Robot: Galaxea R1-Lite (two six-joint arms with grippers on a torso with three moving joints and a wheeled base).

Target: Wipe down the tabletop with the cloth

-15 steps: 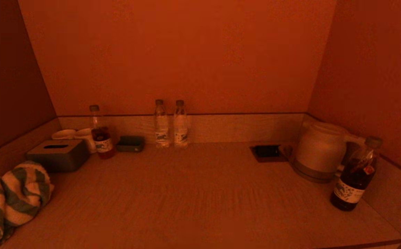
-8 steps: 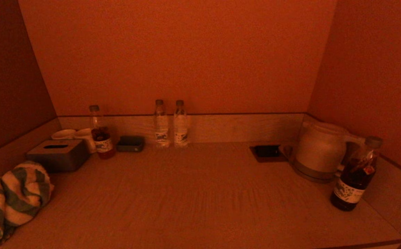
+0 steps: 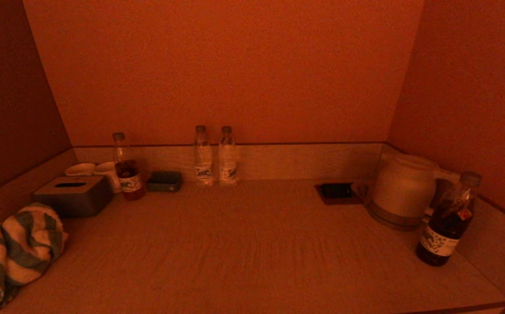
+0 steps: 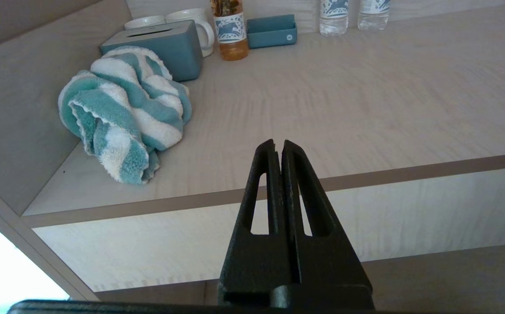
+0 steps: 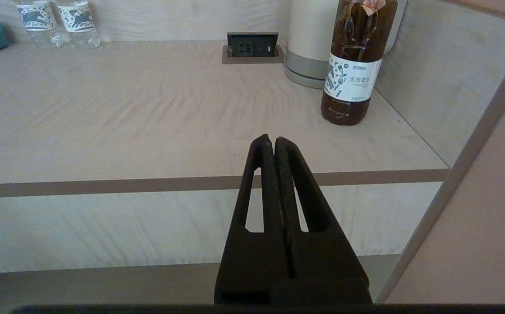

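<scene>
1. The cloth (image 3: 15, 253) lies bunched at the tabletop's (image 3: 252, 253) near left corner, just in front of the tissue box (image 3: 74, 195), its long axis running from front edge toward the back.
2. The left hand (image 4: 277, 147) hangs clenched, empty, before the front edge.
3. The right hand (image 5: 269, 141) likewise, clenched and empty.

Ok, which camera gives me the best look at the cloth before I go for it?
The left wrist view: the cloth lies bunched near the tabletop's front left corner, whole and unobstructed, with the shut left gripper short of it. The head view catches it at the frame's edge. The right wrist view misses it.
</scene>
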